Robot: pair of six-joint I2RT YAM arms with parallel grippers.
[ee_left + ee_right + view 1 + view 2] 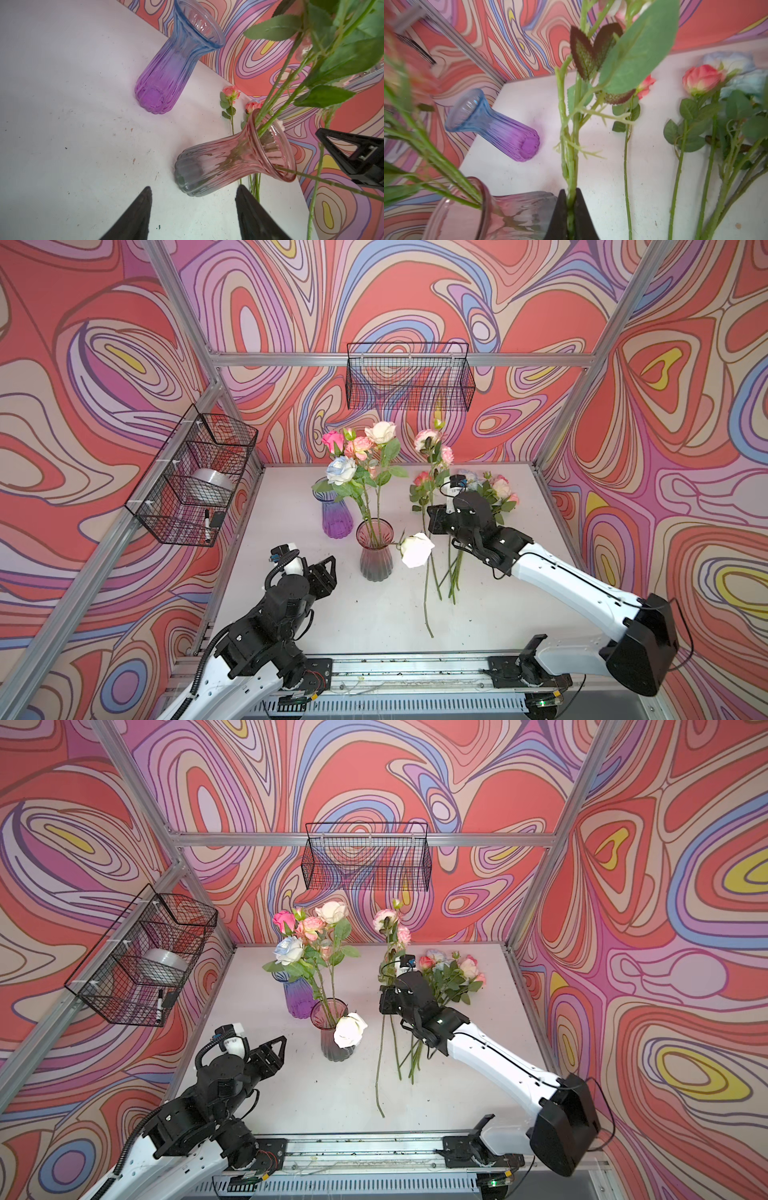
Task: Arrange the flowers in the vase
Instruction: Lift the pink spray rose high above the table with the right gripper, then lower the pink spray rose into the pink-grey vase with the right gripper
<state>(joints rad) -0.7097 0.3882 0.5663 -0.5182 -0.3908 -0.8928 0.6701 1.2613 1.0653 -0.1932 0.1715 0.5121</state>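
A pink-grey glass vase [376, 549] [337, 1031] stands mid-table with several flowers [357, 456] upright in it. A white rose [416, 549] droops over its rim. My right gripper [432, 518] [571, 193] is just right of that vase, shut on the green stem [571, 155] of a raised flower with pink heads [428, 439]. More flowers [498, 489] [702, 79] lie on the table behind and under the right arm. My left gripper [328, 568] [193, 187] hovers left of the vase [224, 162], open and with nothing in it.
A blue-purple vase [336, 510] [166, 68] stands with nothing in it behind the pink one. A wire basket [195, 481] on the left wall holds a tape roll and a marker. Another wire basket [409, 377] hangs on the back wall. A metal rail [407, 668] runs along the front.
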